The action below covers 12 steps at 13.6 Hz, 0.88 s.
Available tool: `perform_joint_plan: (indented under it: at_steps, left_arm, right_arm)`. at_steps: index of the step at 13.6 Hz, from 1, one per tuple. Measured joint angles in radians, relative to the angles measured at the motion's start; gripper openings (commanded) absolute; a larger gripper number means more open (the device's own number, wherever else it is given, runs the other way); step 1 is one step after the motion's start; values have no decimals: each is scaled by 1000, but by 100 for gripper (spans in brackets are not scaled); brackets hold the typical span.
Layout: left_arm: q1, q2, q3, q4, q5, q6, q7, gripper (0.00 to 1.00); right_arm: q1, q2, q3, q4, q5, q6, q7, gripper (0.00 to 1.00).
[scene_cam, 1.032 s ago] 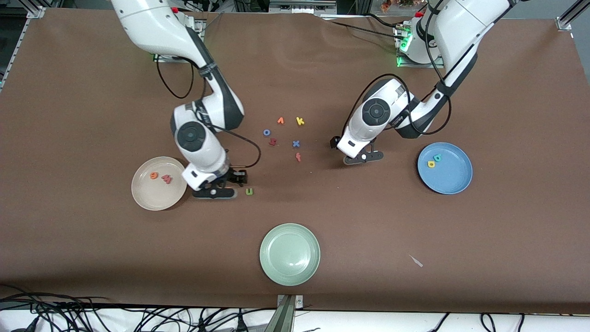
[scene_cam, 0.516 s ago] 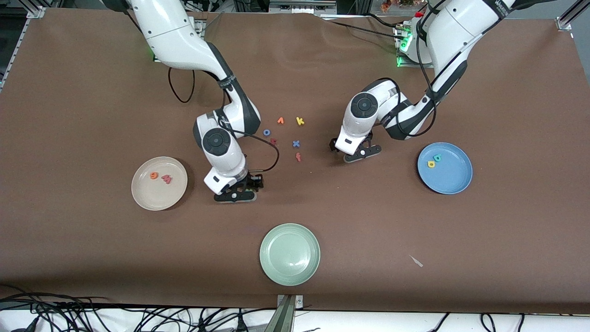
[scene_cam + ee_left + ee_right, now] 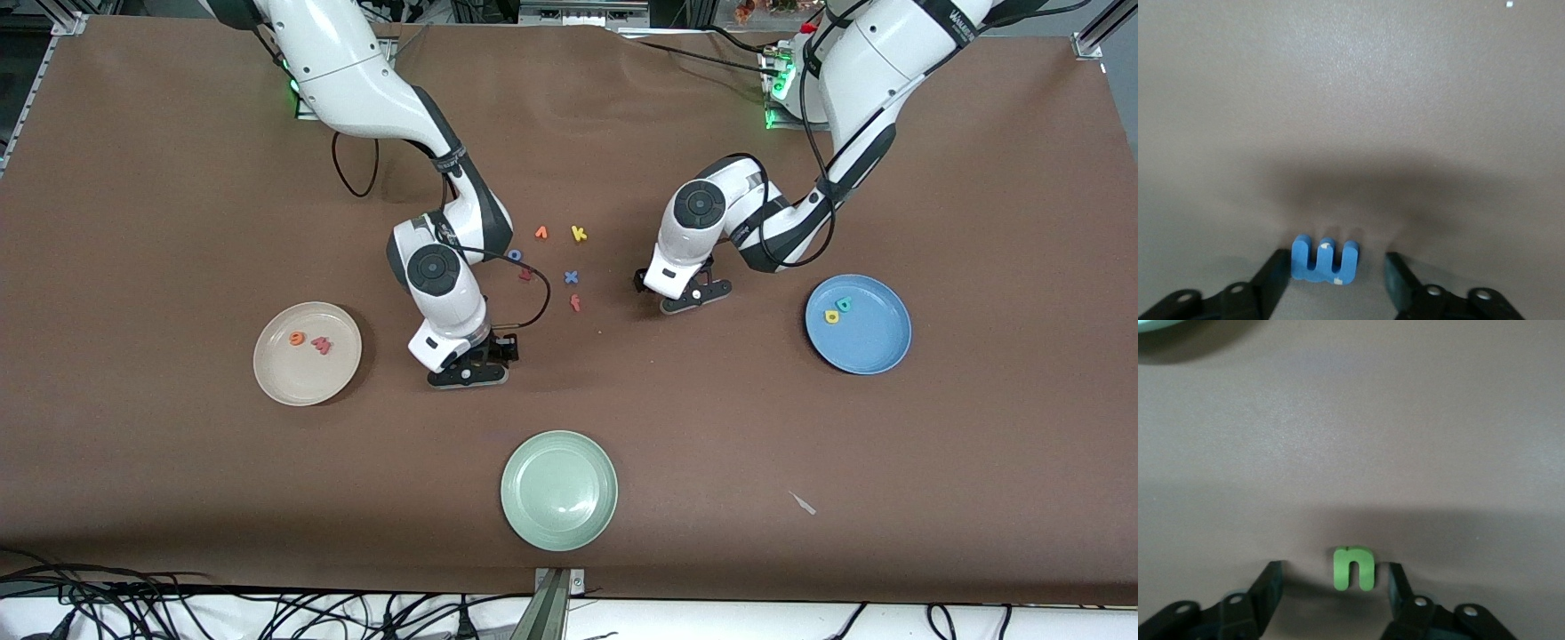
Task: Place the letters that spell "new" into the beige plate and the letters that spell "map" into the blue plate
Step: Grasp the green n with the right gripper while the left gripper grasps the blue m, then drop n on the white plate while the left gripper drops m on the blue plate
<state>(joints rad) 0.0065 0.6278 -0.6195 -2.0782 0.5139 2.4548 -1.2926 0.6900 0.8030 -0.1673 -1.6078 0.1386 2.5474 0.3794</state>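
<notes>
The blue "m" (image 3: 1325,261) lies on the brown table between the fingers of my left gripper (image 3: 1336,259), which is open; one finger (image 3: 1275,277) touches the letter and the other stands apart. In the front view this gripper (image 3: 685,298) is low between the loose letters and the blue plate (image 3: 876,347), which holds the teal "a" (image 3: 843,304) and yellow "p" (image 3: 832,316). My right gripper (image 3: 1335,573) is open around the green "n" (image 3: 1353,569), down at the table (image 3: 471,369). The beige plate (image 3: 293,373) holds the orange "e" (image 3: 296,339) and pink "w" (image 3: 322,344).
Loose letters lie mid-table: orange "v" (image 3: 541,233), yellow "k" (image 3: 579,234), blue "o" (image 3: 515,255), a dark red letter (image 3: 525,274), blue "x" (image 3: 571,277) and an orange-red letter (image 3: 575,303). A pale green plate (image 3: 558,489) sits nearest the front camera, and a small scrap (image 3: 803,503) lies toward the left arm's end.
My right gripper has moved from beside the beige plate toward the left arm's end, covering the green "n" in the front view. The left gripper has moved down toward the table.
</notes>
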Motion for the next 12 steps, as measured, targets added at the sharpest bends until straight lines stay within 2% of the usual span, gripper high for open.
perform_joint_plan:
  at_steps: [4,7,9,12]
  left_arm:
    - [1,-2,0,0,0,0,7,44]
    - [1,-6,-2,0,0,-4,10,34]
    - [2,-6,-2,0,0,-4,20,31]
    - [2,-7,-2,1,0,-5,46,26]
  right_arm:
    - [0,-1,-4,2,-2,0,-4,23]
    - [0,-4,-5,7,-1,1,-31,21]
    - [-1,-2,-11,8,-2,-3,-46,21]
    - [-4,-18,-49,19,-1,-79,-109,21]
